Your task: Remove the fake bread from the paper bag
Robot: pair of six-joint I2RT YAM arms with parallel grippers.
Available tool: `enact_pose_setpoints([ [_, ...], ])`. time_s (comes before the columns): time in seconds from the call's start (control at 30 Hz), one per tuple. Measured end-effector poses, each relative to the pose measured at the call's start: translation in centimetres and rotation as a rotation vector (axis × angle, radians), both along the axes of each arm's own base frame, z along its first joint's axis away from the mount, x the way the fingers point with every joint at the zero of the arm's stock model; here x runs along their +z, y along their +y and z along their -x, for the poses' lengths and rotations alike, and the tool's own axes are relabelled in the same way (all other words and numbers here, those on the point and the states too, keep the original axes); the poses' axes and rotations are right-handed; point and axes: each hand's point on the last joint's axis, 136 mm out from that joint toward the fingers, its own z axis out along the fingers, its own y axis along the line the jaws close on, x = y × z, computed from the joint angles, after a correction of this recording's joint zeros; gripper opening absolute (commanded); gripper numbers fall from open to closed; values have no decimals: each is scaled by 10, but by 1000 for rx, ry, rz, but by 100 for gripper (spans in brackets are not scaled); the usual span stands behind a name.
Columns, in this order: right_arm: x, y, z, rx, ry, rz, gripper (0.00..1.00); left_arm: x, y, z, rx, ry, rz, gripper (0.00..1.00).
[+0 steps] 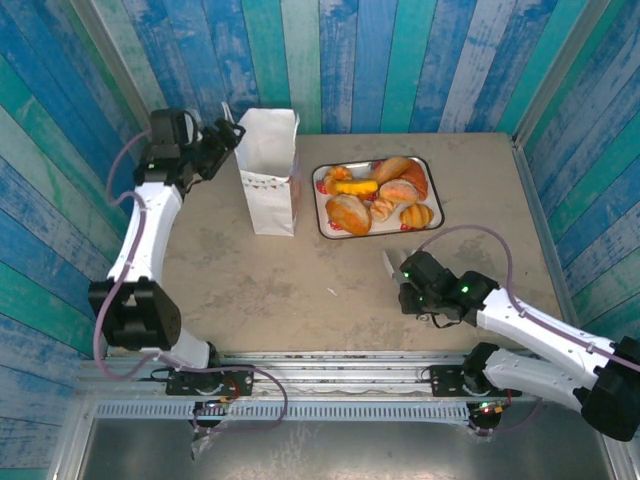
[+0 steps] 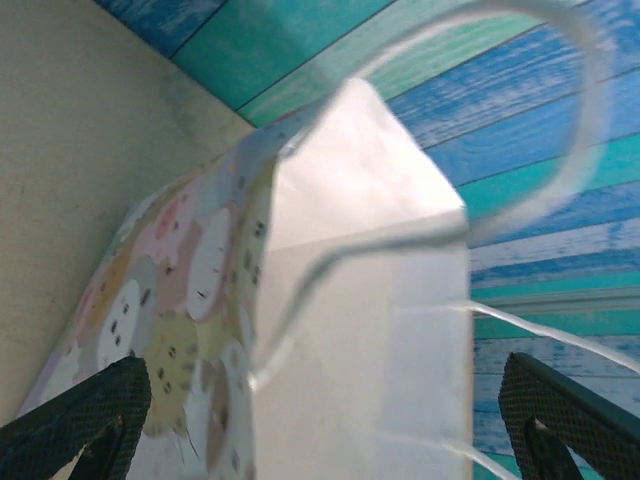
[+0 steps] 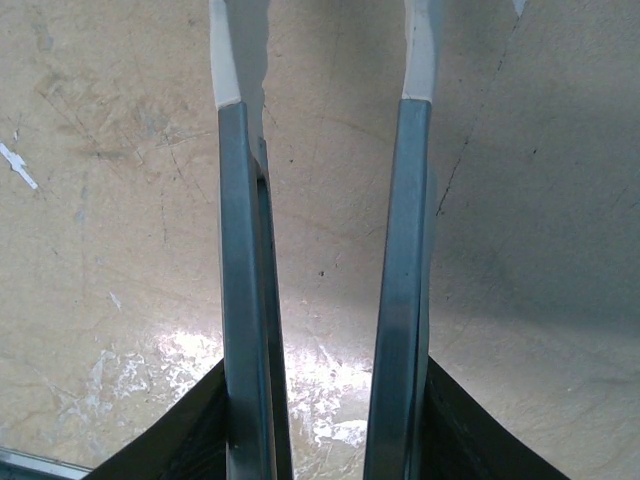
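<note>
- Bread first: the fake bread [image 1: 348,213] lies heaped in a white tray [image 1: 325,228] with a dark rim, at the middle of the table [image 1: 250,290] toward the far side. It is a pile of glossy golden rolls, with one bright yellow piece among them.
- The paper bag [image 1: 268,175] stands upright just left of the tray, with a narrow strip of table between them. Its mouth faces up, and I cannot tell whether anything is inside.
- The left gripper [image 1: 225,140] sits at the bag's far-left upper corner, level with the rim.
- From the left wrist, the bag [image 2: 370,300] fills the space between the left gripper's [image 2: 322,370] jaws. They stand wide apart and clamp nothing, one finger [image 2: 90,420] on each side. A cord handle [image 2: 585,150] loops up in front of the plank wall [image 2: 560,250].
- The right gripper [image 1: 390,265] hovers low over bare table, near the tray's near edge and right of centre.
- From the right wrist, the arms of the tongs held in the right gripper run nearly parallel with a gap. Only tabletop [image 3: 100,250] shows between them.
</note>
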Motion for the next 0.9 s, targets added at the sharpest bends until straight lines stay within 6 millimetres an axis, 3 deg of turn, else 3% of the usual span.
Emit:
enact_pose_setpoints([
  [0.3, -10, -1, -9, -12, -61, 9, 43, 28, -2, 51, 3, -95, 26, 94],
  [0.57, -9, 0, -22, -26, -116, 30, 46, 55, 4, 110, 48, -221, 6, 94],
  [0.73, -28, 6, -19, 7, -71, 85, 48, 73, 19, 137, 127, -315, -54, 94],
  [0.9, -44, 13, -13, 45, -33, 135, 51, 64, 41, 154, 243, -339, -131, 94],
])
